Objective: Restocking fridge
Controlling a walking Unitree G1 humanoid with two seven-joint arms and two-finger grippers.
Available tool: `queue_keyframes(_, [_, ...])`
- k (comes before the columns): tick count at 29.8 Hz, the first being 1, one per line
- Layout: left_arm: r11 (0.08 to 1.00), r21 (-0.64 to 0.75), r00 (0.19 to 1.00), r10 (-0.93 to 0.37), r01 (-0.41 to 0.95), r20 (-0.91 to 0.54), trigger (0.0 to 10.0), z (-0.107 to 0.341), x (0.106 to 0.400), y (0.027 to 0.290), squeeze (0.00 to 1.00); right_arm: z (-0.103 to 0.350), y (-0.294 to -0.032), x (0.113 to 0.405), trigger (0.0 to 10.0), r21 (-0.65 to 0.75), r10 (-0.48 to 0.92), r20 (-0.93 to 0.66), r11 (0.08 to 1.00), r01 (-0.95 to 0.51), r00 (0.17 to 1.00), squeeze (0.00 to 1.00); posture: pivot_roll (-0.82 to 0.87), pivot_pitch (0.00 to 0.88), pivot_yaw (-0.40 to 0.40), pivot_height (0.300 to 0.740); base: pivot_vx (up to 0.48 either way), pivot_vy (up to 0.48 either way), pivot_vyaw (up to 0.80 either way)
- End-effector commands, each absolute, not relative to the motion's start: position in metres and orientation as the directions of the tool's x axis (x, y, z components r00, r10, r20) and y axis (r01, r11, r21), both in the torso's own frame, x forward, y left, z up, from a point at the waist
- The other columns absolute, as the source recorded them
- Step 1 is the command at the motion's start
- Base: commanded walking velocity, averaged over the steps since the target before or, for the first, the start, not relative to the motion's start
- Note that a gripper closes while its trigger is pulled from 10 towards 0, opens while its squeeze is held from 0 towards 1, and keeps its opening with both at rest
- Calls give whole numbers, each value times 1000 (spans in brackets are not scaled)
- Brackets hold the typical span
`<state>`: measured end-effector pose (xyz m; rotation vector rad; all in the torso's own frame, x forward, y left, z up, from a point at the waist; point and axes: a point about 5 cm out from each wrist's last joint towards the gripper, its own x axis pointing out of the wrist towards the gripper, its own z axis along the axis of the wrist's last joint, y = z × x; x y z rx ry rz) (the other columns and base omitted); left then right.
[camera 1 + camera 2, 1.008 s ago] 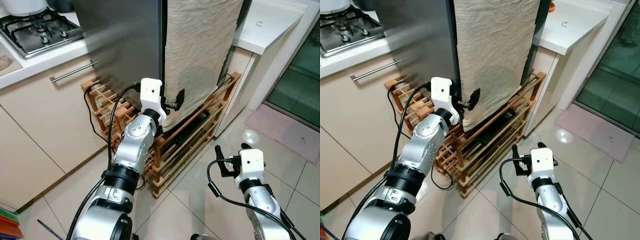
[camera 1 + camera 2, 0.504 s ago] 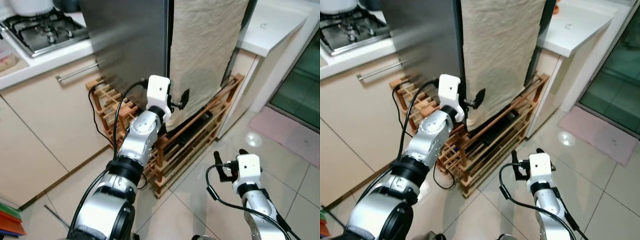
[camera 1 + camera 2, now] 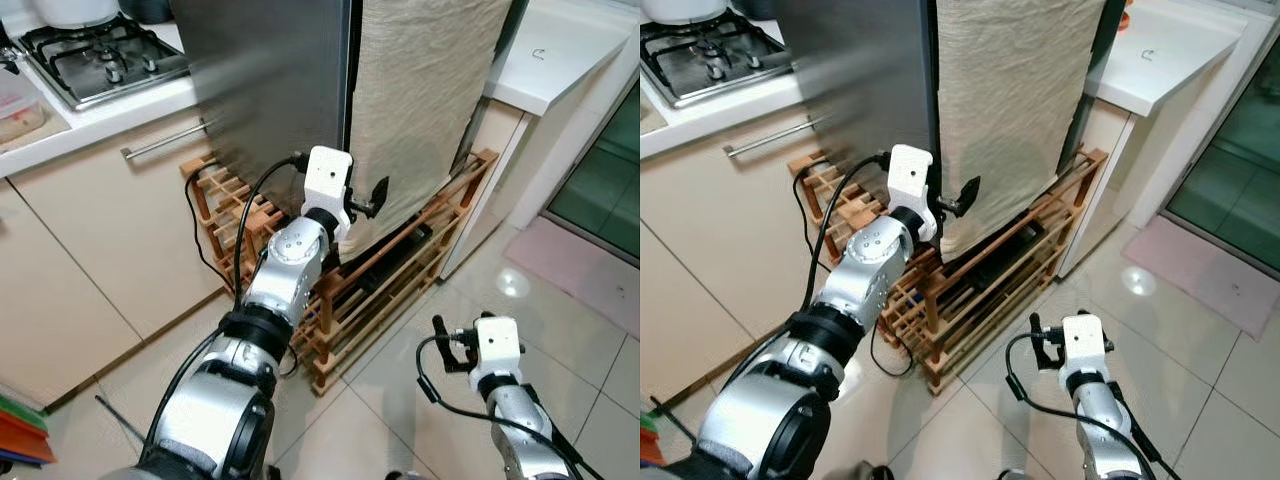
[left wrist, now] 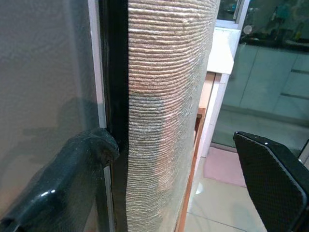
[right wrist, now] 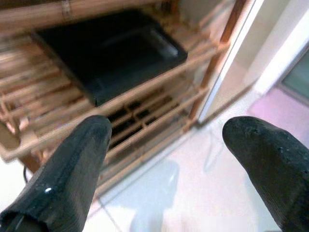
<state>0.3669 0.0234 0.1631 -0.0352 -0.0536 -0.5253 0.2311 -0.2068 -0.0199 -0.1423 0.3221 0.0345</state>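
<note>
Steel-grey, one fridge stands with one beige woven cloth draped beside its door seam. Left gripper is spread wide, empty, straddling that seam. Right gripper hangs open, empty, before one wooden rack.

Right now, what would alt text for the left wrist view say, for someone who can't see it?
The left end effector, fingers open, straddles the edge of a beige cloth hanging over a dark vertical gap beside a grey steel fridge door. One finger lies against the door; beyond are a white counter and tiled floor.
</note>
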Motion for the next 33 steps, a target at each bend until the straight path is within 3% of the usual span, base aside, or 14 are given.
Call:
queue_keyframes(1, [793,14,784,-604,609,142,10000,192,358,-20,0,-23,-209,230,10000,-133,-3,-331,990,-43,944,0,-119,44,33,740,0,0,0])
queue_keyframes(8, [664,32,659,-746,747,92,10000,185,338,-51,0,-27,-208,231,10000,-132,-6,-352,990,-44,936,0,-119,44,31,740,0,0,0])
queue_keyframes(15, [646,88,640,-763,758,89,10000,180,328,-62,0,-28,-210,232,10000,-134,-9,-360,990,-43,933,0,-120,43,33,740,0,0,0])
queue_keyframes(17, [586,9,582,-806,810,112,10000,181,317,-70,0,-27,-210,229,10000,-134,-3,-341,990,-45,940,0,-119,43,34,740,0,0,0])
queue_keyframes(22, [512,-125,526,-836,850,155,10000,190,312,-74,0,-27,-211,227,10000,-134,-1,-327,990,-46,945,0,-118,44,35,740,0,0,0])
queue_keyframes(33, [450,-227,493,-846,864,202,10000,203,311,-73,0,-30,-212,225,10000,-135,-8,-346,990,-42,938,0,-123,45,36,740,0,0,0])
